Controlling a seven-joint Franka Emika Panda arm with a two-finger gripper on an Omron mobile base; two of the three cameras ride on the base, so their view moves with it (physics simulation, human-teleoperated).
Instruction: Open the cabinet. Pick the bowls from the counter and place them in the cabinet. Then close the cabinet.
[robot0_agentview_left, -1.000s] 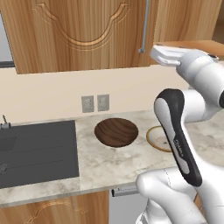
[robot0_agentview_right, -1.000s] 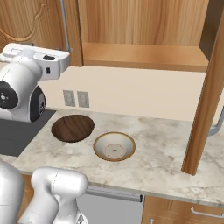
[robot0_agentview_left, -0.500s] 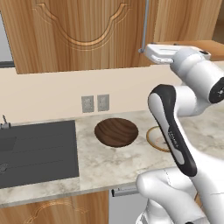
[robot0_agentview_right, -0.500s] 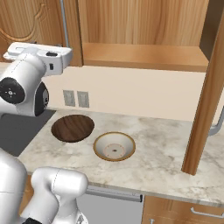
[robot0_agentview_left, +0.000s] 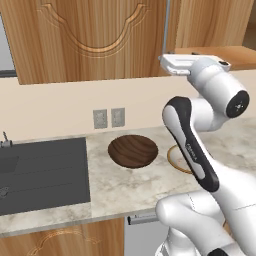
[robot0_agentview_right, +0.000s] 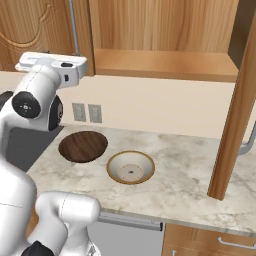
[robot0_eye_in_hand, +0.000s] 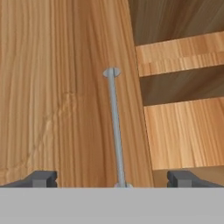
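warm-brown wood fronts the cabinet (robot0_agentview_left: 95, 40) above your tabletop (robot0_agentview_right: 190, 175). its right door (robot0_agentview_right: 237, 115) stands swung out toward you, and the bottom shelf (robot0_agentview_right: 165, 65) is bare. the left door is shut, and its grey bar handle (robot0_eye_in_hand: 114, 127) runs upright between the fingertips in your hand view. your gripper (robot0_eye_in_hand: 112, 178) sits wide apart with nothing in it, raised level with the cabinet's lower edge. both bowls are on the tabletop: the dark wood bowl (robot0_agentview_right: 83, 146) under the wall sockets (robot0_agentview_left: 109, 118), the tan bowl (robot0_agentview_right: 131, 167) just beside it on its right, apart from it. you have the dark sink (robot0_agentview_left: 42, 172) further left.
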